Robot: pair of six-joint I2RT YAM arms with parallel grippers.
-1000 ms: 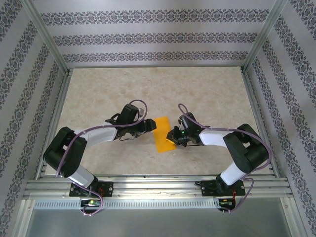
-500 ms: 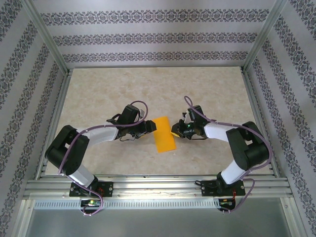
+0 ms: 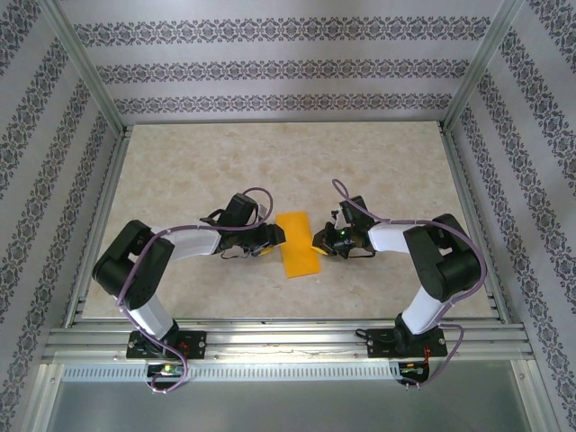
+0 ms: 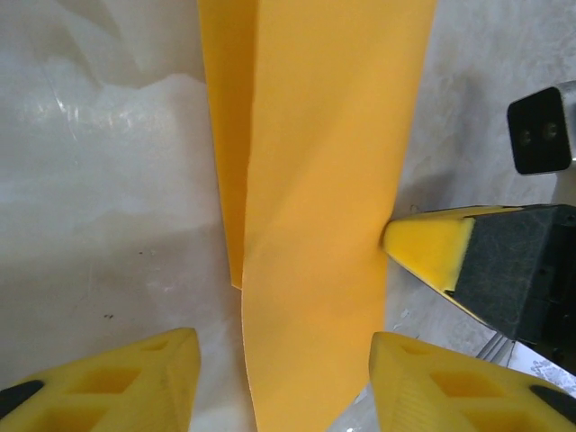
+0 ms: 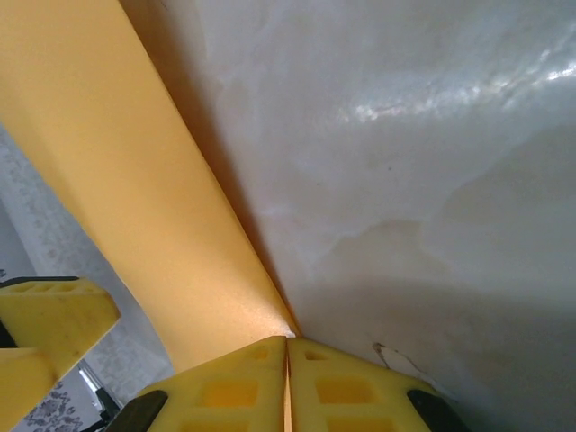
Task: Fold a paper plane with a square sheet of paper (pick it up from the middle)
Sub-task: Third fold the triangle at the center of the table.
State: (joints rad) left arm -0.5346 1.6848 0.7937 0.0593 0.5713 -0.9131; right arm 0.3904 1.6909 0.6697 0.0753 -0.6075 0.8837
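Observation:
The square sheet of paper [image 3: 298, 244] lies folded into a narrow bright orange strip in the middle of the table. My left gripper [image 3: 274, 236] is at its left edge, open. In the left wrist view the strip [image 4: 324, 207] runs between my two spread yellow fingers [image 4: 283, 382], and one folded layer sticks out on the left side. My right gripper [image 3: 318, 241] is at the strip's right edge, shut on it. In the right wrist view the paper [image 5: 117, 180] curves up from the closed fingertips [image 5: 288, 346].
The marbled beige table top [image 3: 378, 171] is bounded by a metal frame [image 3: 270, 335] at the near edge and patterned walls on the other three sides. Both arm bases stand on the near rail.
My right gripper has shifted slightly away from the near edge along the paper's right edge, still shut. My left gripper's jaws have narrowed around the strip, and its elbow has swung inward.

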